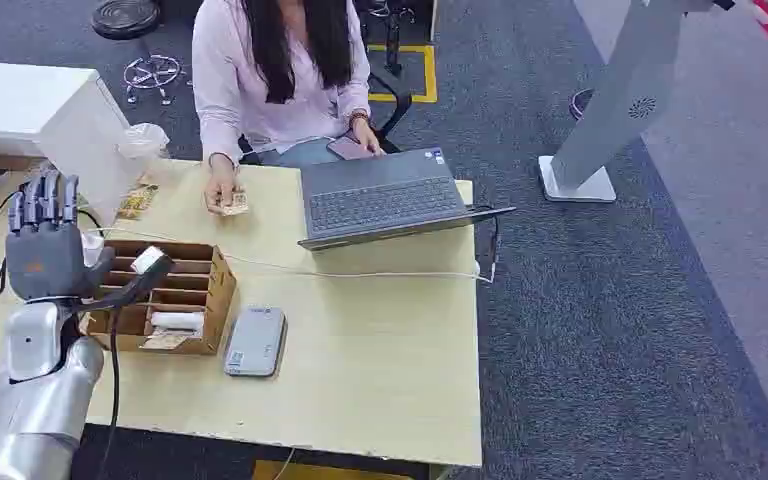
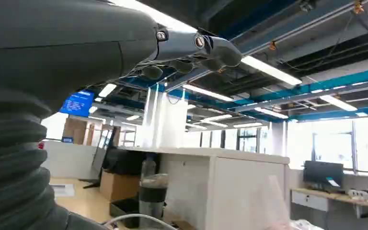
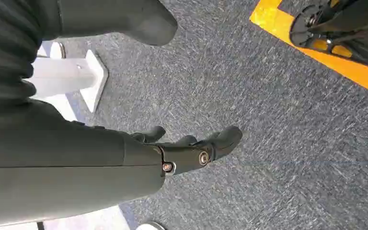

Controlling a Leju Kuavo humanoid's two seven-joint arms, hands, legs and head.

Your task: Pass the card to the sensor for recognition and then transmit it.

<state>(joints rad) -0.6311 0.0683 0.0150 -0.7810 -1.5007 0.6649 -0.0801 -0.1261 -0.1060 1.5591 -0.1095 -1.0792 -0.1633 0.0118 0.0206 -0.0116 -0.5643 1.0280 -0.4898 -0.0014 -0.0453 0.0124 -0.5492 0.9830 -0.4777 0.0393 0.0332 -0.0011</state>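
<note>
My left hand (image 1: pixel 45 245) is raised over the table's left side, fingers straight up and apart, and I see nothing in it. Its thumb reaches toward a wooden organizer box (image 1: pixel 195 290). A small white piece near the thumb tip is on the end of my black wrist-camera bracket. The grey flat sensor (image 1: pixel 256 341) lies on the table beside the box. In the left wrist view the fingers (image 2: pixel 196 48) point at the ceiling, bare. My right hand (image 3: pixel 187 151) hangs over the carpet, fingers loosely extended and holding nothing.
A person sits across the table, one hand on a card (image 1: pixel 228 203), the other by an open laptop (image 1: pixel 380 195). A cable (image 1: pixel 360 272) crosses the tabletop. A plastic cup (image 1: pixel 143 145) stands at the far left. A white kiosk stand (image 1: pixel 610 110) is on the carpet to the right.
</note>
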